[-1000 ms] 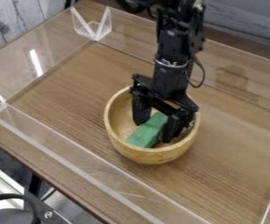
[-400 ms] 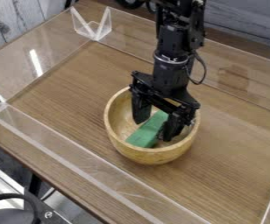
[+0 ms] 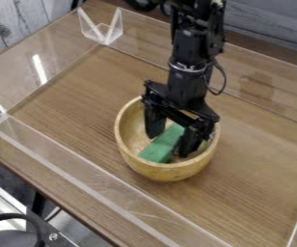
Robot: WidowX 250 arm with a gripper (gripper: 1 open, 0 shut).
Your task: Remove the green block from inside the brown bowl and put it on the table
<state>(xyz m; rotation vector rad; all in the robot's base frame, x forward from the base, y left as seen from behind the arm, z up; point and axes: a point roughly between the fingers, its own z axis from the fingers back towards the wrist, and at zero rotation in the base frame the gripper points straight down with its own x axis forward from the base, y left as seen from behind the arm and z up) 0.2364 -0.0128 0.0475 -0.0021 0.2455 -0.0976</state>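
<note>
Brown bowl (image 3: 168, 172): one, round, light tan, thick-rimmed, standing on the table (image 3: 67, 92). Green block (image 3: 162, 145): one, inside the bowl, lying aslant (bright against the wood). Gripper (image 3: 178, 132): one, black, lowered over the bowl, fingers spread, the block between them; contact with it, perhaps slight, is hard to make out. Beyond, at the table's far side: clear acrylic piece (image 3: 101, 26), angular.
</note>
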